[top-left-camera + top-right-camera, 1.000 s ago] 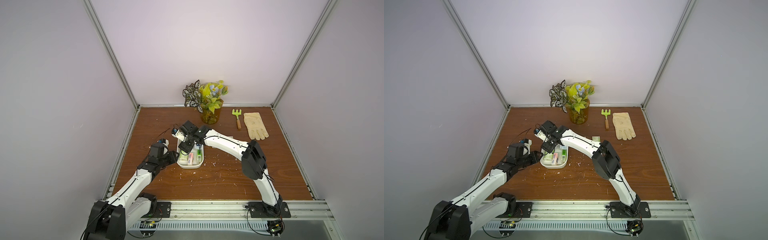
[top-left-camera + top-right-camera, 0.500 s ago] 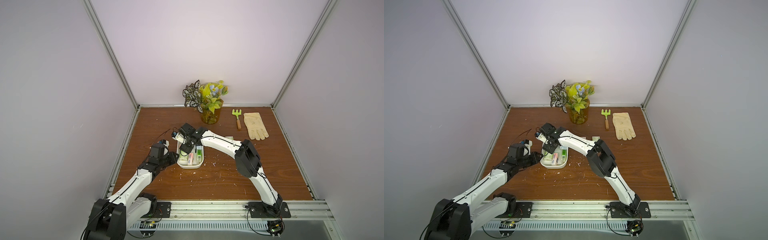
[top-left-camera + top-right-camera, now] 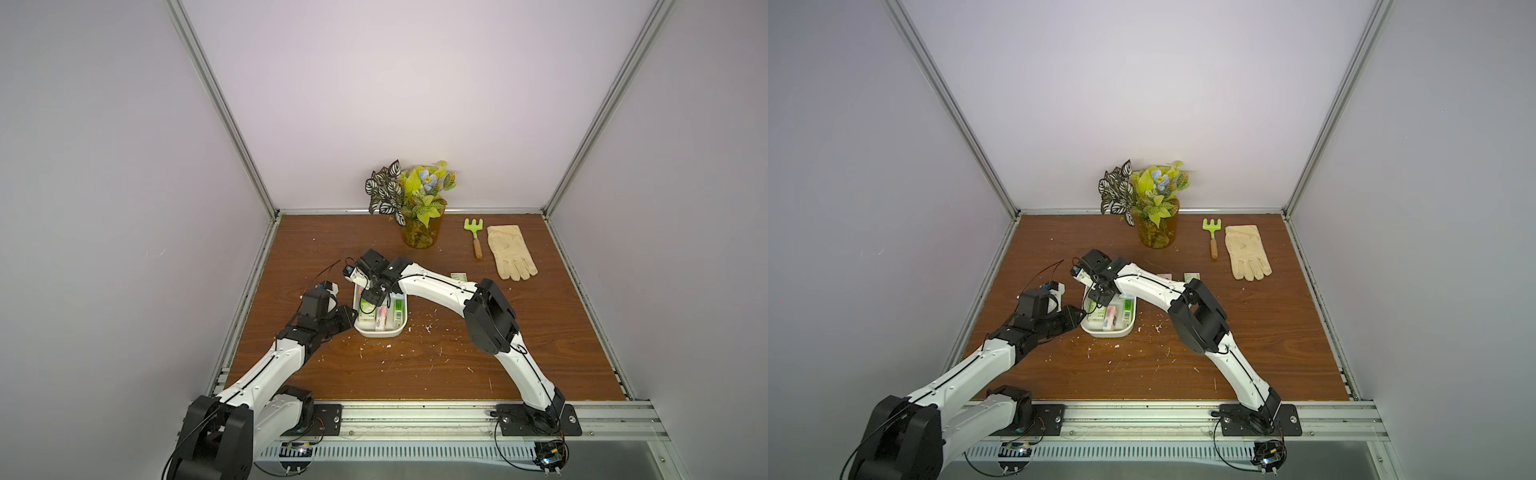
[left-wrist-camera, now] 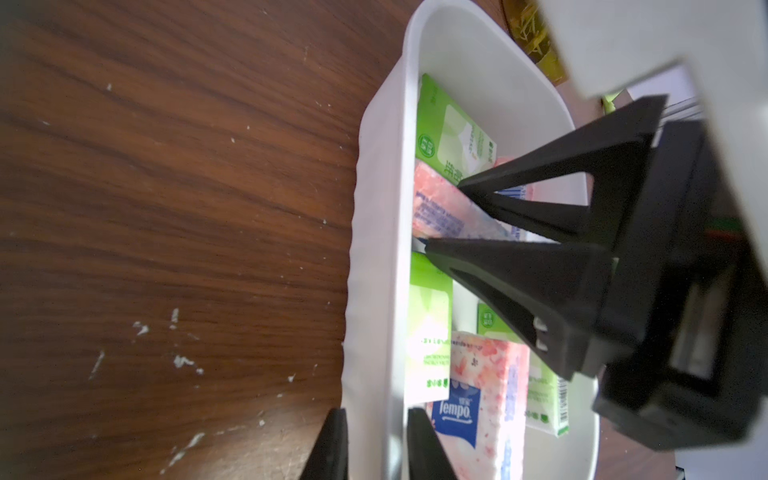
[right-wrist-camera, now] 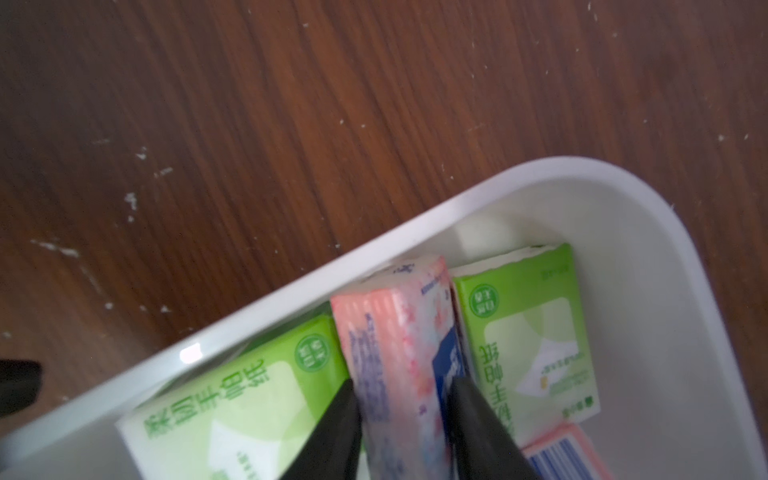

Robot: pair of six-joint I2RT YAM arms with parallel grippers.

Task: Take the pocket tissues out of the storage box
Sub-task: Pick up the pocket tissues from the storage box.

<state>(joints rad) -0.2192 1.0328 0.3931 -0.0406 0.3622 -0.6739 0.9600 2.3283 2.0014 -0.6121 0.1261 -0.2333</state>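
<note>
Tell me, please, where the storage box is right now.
In both top views the storage box sits left of centre on the table; the left gripper pinches its left wall and the right gripper, inside it, grips a pink packet.

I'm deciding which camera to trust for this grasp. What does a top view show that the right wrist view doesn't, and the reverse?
Only the top view: the whole left arm and right arm, the plant, the rake, the glove. Only the right wrist: the right tool pinching a pink packet standing on edge between two green packets. Both: the storage box, green packets in it, the wooden table.
</note>
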